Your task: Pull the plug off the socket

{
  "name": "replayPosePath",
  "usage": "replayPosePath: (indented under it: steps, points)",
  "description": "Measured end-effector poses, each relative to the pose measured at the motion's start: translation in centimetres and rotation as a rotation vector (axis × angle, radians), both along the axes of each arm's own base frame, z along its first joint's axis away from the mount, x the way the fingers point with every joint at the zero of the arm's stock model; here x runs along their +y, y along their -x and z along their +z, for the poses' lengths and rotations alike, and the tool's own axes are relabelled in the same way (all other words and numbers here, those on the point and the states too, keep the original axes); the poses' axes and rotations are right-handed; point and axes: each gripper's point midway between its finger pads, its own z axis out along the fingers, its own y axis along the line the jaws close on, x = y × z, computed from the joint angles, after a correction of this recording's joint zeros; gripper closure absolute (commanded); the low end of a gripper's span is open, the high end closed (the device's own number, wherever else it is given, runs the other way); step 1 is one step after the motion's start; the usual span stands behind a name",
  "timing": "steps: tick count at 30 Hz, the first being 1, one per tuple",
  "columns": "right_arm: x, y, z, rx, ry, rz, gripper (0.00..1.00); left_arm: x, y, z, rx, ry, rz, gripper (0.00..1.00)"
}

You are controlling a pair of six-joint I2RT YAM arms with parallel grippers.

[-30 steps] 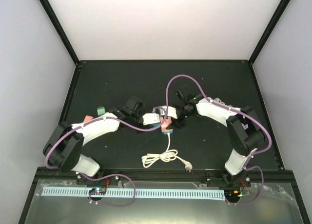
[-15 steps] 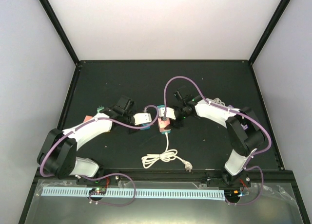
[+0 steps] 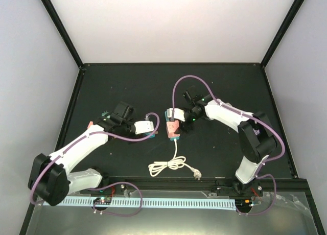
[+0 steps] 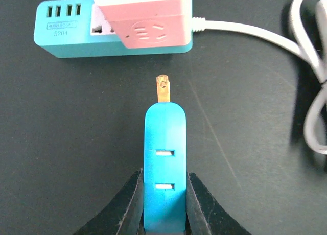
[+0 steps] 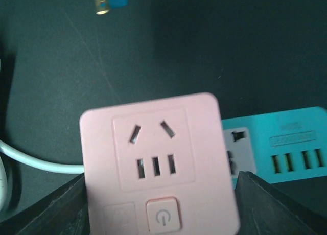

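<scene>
Black bench (image 3: 127, 87): left end effector (image 4: 164, 207), clamped on teal plug (image 4: 163, 138), has backed off, prong (image 4: 163, 88) now clear of pink socket (image 5: 153, 153) gripped by right end effector (image 5: 163, 209); pull looks done.

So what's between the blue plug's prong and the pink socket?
Nothing solid: in the left wrist view only bare table and the lower edge of the teal power strip show between the prong of the plug and the pink socket.
</scene>
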Motion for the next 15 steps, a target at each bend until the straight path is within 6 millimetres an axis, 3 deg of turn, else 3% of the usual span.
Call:
replayPosePath:
  steps: [5,10,15]
  points:
    - [1.0,-0.8,3.5,-0.01,-0.051,-0.017,0.19,0.0,1.6,3.1,-0.008,0.055,-0.019,0.98]
    - [2.2,-1.0,11.0,-0.088,-0.188,-0.021,0.06,-0.5,3.3,8.8,-0.057,0.166,-0.059,0.97]
    - [2.2,1.2,17.3,-0.128,-0.327,-0.03,0.03,-0.9,6.2,14.1,-0.111,0.299,-0.132,0.96]
